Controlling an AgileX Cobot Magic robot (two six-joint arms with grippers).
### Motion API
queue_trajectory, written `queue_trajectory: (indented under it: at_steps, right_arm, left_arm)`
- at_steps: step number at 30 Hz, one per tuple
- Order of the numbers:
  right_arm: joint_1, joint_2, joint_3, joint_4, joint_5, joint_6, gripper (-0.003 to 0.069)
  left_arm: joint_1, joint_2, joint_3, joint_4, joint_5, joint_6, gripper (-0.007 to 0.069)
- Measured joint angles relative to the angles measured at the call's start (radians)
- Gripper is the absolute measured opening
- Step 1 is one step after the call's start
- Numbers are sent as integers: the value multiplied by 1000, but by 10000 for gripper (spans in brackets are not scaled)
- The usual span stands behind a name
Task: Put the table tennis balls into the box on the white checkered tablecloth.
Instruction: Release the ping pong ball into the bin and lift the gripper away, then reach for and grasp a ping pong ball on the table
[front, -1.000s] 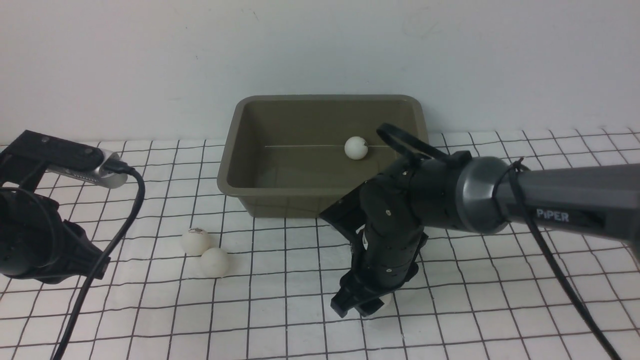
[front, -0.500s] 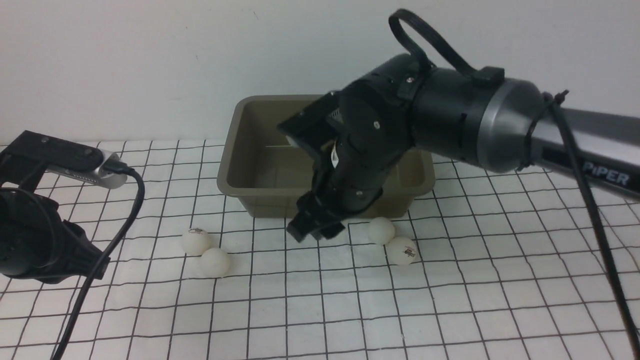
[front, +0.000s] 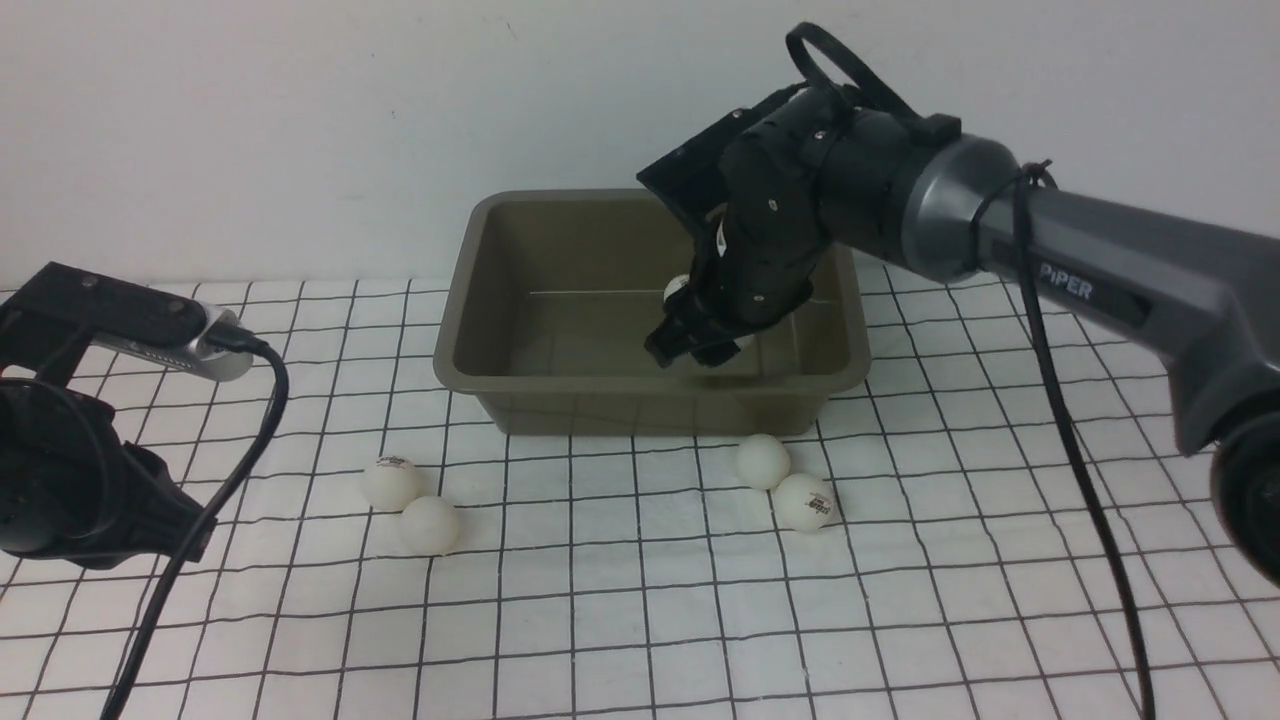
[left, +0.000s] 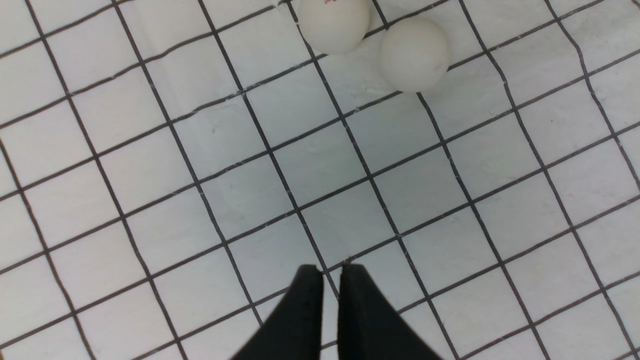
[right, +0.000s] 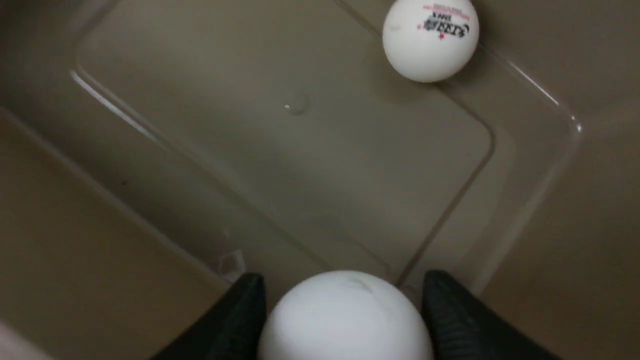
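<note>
Surface: checkered tablecloth (front: 600, 620), four balls (front: 391, 482) loose.
Right gripper (right: 342, 295): grasps a ball (right: 345, 325) high, at about the box's rim; release gently, lift straight.
Left gripper (left: 325, 280): clenched, empty.

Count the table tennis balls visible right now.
6 table tennis balls: two on the tablecloth front-left of the box, two by its front right corner, one lying inside it, one between the fingers of the right gripper. The arm hides part of the box.
</note>
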Motion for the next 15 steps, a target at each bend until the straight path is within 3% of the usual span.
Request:
queue_trajectory:
  at_steps: [7,15]
  right_arm:
    - [-10,8,-59,24,29,0,495]
    - [-10,2,-245,31,268,0,498]
  left_arm:
    - [0,0,0,1,1,0,31]
    - [0,0,0,1,19,0,31]
